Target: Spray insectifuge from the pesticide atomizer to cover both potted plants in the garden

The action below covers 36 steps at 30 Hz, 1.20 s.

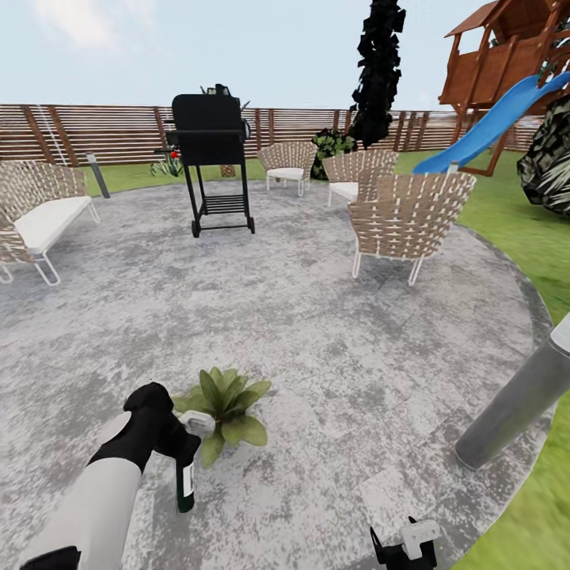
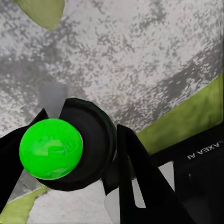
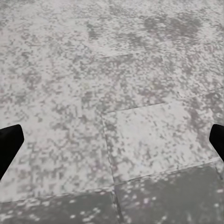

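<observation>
L gripper [image 1: 184,453] pinches atomizer [image 1: 184,483], near left, just beside potted plant [image 1: 226,404] on patio [image 1: 317,332]; pot hidden under leaves. R gripper [image 3: 112,140] spread wide.

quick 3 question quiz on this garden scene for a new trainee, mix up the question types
1. True or false: the left gripper holds the pesticide atomizer beside the potted plant.
2. What do the right gripper's fingertips hover over: A) lawn, B) the stone patio, C) a chair?
3. Fill in: on the patio, a black ___ stands before the wooden fence.

Key
1. True
2. B
3. grill
</observation>
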Motion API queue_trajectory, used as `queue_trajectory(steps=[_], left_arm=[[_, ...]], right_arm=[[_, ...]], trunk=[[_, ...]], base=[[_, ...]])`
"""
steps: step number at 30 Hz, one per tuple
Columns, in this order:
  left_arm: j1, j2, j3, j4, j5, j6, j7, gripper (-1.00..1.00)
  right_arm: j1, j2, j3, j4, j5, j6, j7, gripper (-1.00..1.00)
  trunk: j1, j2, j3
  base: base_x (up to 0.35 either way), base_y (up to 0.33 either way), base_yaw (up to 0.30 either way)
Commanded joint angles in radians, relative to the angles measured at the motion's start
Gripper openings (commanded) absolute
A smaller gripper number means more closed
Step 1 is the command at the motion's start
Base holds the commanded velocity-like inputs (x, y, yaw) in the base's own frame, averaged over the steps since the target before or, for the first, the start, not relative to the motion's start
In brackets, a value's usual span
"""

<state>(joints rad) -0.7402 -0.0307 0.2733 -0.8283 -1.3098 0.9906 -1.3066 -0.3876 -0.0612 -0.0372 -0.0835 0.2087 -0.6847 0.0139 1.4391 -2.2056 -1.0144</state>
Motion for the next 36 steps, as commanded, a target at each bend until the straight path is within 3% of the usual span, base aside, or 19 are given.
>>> queue_trajectory(steps=[1,4,8,13,22,29,36], left_arm=[[-0.014,-0.002,0.004,0.003,-0.011,0.008,-0.01,-1.0],[-0.039,-0.003,0.003,0.02,-0.013,0.014,-0.01,-1.0],[-0.115,0.003,0.006,0.134,-0.045,0.018,-0.011,-1.0],[-0.181,0.009,0.009,0.249,-0.052,0.023,-0.011,-1.0],[-0.177,0.01,0.002,0.262,-0.052,0.023,-0.011,-1.0],[-0.177,0.006,0.002,0.262,-0.052,0.023,-0.011,-1.0],[-0.176,0.0,0.0,0.271,-0.055,0.023,-0.011,-1.0]], right_arm=[[-0.001,0.0,-0.004,0.001,0.005,-0.003,0.001,1.0],[-0.001,0.0,-0.004,0.001,0.005,-0.003,0.001,1.0],[-0.001,0.0,-0.004,0.0,0.005,-0.003,0.001,1.0],[-0.001,0.0,-0.004,-0.001,0.005,-0.003,0.001,1.0],[-0.001,0.0,-0.004,0.0,0.005,-0.003,0.001,1.0],[-0.001,0.001,-0.004,0.0,0.005,-0.003,0.001,1.0],[-0.001,0.001,-0.004,0.001,0.005,-0.003,0.001,1.0]], trunk=[[0.0,0.0,-0.001],[0.0,0.0,-0.001],[0.0,0.0,-0.001],[0.0,0.0,-0.001],[0.0,0.0,-0.001],[0.0,0.0,-0.001],[0.0,0.0,-0.001]], base=[[0.0,-0.002,0.007],[0.0,-0.001,0.003],[0.0,0.0,0.0],[0.0,0.0,0.0],[0.022,0.0,0.02],[0.296,0.0,0.227],[0.285,-0.017,0.028]])
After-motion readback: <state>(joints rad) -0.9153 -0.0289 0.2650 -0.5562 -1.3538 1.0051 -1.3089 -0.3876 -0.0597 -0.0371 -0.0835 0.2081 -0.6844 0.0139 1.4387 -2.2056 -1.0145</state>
